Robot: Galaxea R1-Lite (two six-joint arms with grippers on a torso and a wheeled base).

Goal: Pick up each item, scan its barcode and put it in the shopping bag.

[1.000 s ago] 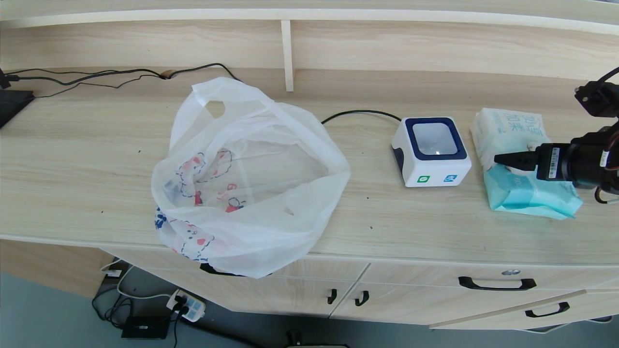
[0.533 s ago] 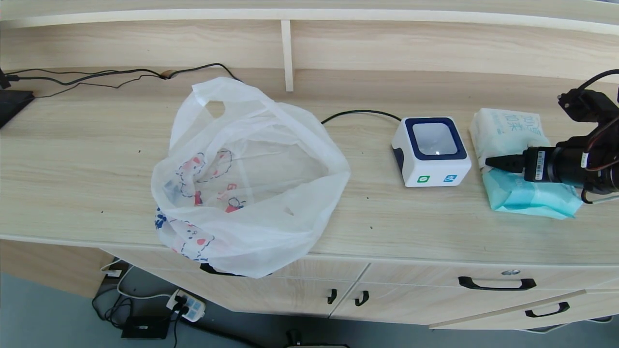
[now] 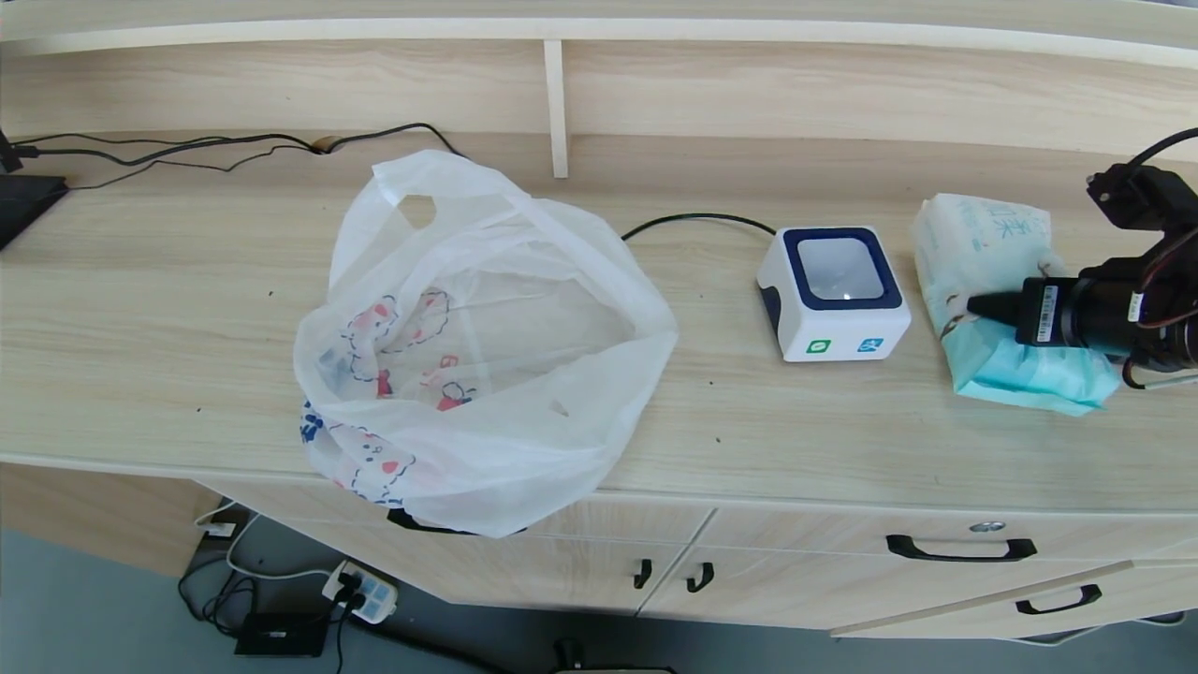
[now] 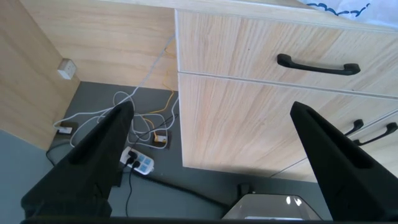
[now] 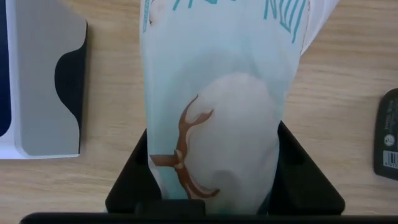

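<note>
You are looking at a light wood tabletop (image 3: 168,309) that is carrying everything. On its left half the white shopping bag (image 3: 524,440) is sitting with its mouth gaping open and its near side hanging over the front edge; red and blue cartoon figures are showing on the plastic, too crumpled to make out any words.

Toward the right, the teal-and-white tissue pack (image 3: 973,243) is lying just beside the scanner (image 3: 833,290), apart from it and well apart from the bag. Teal lettering is running across the pack's far end, and a brown ribbon drawing is showing on its white oval. The white scanner is sitting with its dark-framed window facing up, and it is showing one green and one blue square icon on its near face.

Your right gripper (image 3: 983,305) is reaching in from the right and squeezing the pack, whose wrapper is bulging between the two black fingers (image 5: 127,186). A white printed label is showing on the gripper's body.

Your left gripper (image 4: 211,124) is hanging below tabletop level with its fingers spread wide on nothing, facing drawer fronts (image 4: 249,118).

A black cable (image 3: 693,218) is curving away from behind the scanner.
</note>
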